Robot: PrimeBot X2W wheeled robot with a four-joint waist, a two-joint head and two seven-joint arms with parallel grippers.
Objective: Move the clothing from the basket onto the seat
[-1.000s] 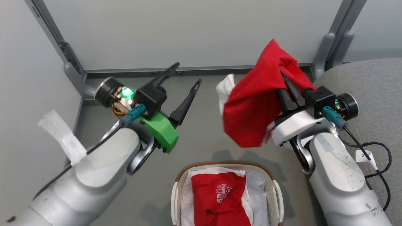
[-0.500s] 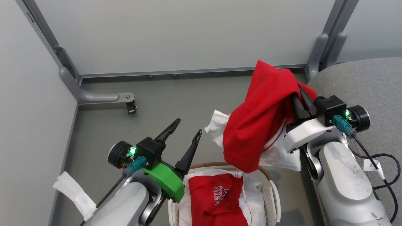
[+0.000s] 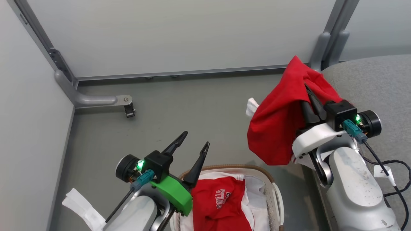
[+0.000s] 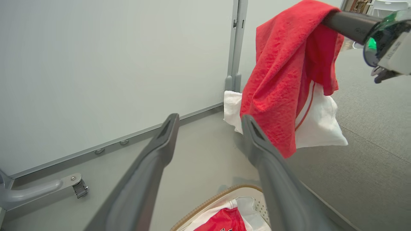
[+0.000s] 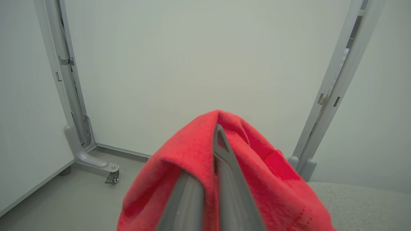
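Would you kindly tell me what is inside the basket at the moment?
A red garment with white lettering lies on a white sheet in the basket. Anything beneath the garment is covered.

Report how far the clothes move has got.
Done: one red garment is out of the basket. In hand: right pincer shut on it, beside the seat. To do: lay it down, then fetch the lettered garment from the basket; left pincer open by its rim.
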